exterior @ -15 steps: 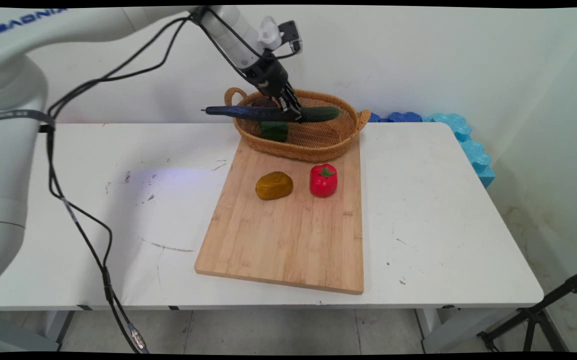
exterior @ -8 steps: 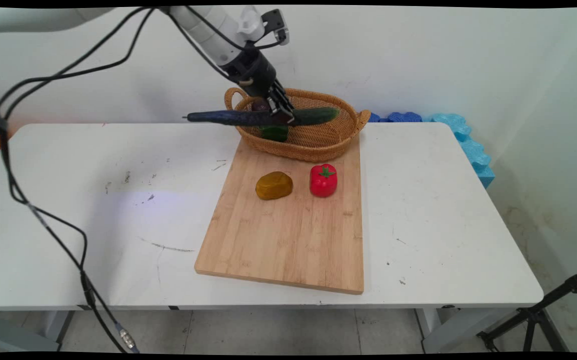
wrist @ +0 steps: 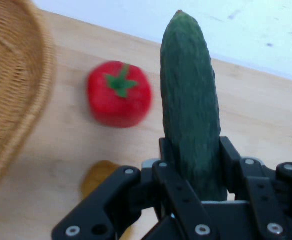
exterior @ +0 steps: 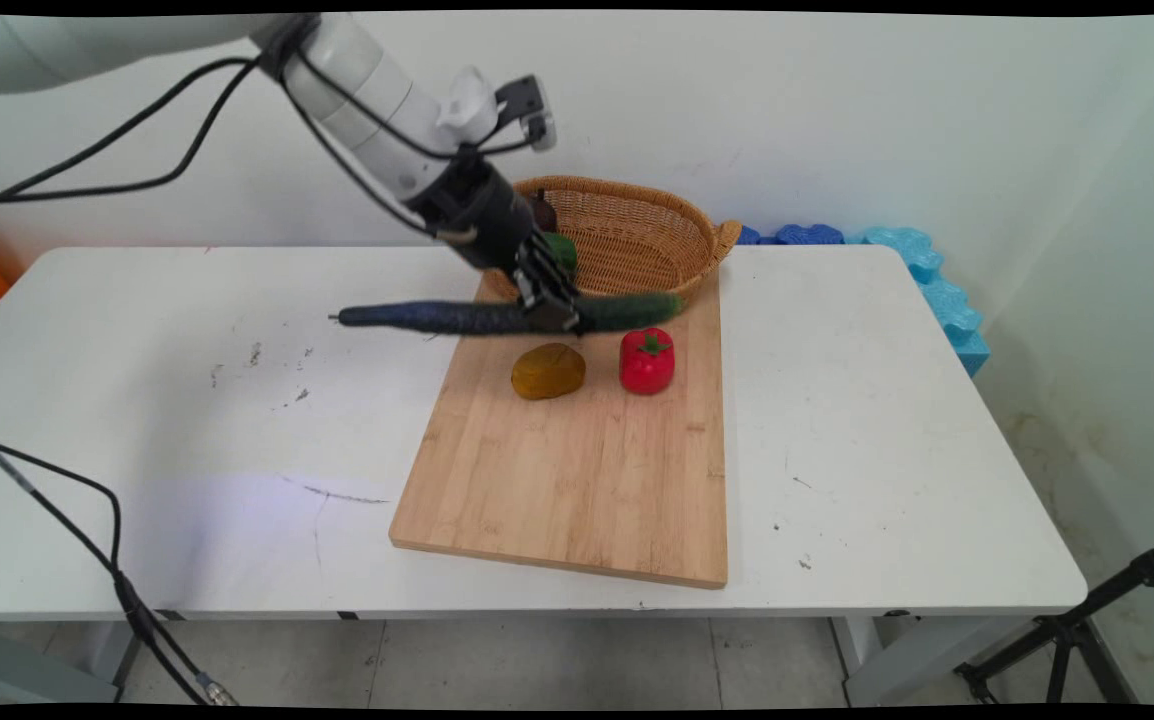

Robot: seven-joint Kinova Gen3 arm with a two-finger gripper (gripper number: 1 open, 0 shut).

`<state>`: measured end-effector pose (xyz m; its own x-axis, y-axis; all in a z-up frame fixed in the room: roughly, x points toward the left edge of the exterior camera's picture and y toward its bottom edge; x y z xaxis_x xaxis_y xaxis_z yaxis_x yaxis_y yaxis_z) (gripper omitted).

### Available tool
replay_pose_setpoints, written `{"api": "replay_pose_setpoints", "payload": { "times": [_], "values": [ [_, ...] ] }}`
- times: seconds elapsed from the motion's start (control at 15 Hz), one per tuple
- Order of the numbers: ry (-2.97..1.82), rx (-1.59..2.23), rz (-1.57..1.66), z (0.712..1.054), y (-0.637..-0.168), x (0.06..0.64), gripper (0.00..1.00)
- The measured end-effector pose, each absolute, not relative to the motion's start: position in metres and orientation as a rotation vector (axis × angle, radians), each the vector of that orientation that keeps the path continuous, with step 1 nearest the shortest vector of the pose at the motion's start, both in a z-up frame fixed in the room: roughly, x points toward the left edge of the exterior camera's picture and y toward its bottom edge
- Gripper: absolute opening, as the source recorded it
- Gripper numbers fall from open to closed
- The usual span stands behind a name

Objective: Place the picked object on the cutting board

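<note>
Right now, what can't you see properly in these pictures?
- Main view: the things in the basket are mostly hidden behind the gripper.
- Hand view: the cucumber's lower end is hidden by the gripper.
- Hand view: the yellow-brown lump is blurred and half covered by the black linkage.
- Hand view: the basket is cut off by the left edge.

The main view sits high over the near side of the table [exterior: 837,420], facing the far wall and taking in the whole top. The hand view rides on the gripper [wrist: 193,165], close up, looking along the cucumber [wrist: 190,100]. The 2 views share the cutting board [exterior: 577,470], red pepper [exterior: 647,360] and basket [exterior: 637,235].
</note>
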<state>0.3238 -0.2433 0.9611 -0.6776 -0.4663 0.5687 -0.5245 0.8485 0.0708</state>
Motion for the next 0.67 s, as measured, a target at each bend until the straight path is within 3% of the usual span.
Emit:
{"api": "replay_pose_setpoints", "payload": {
  "times": [0.67],
  "values": [
    [-2.426,0.696,0.037,0.905,-0.19,0.289,0.0]
  ]
}}
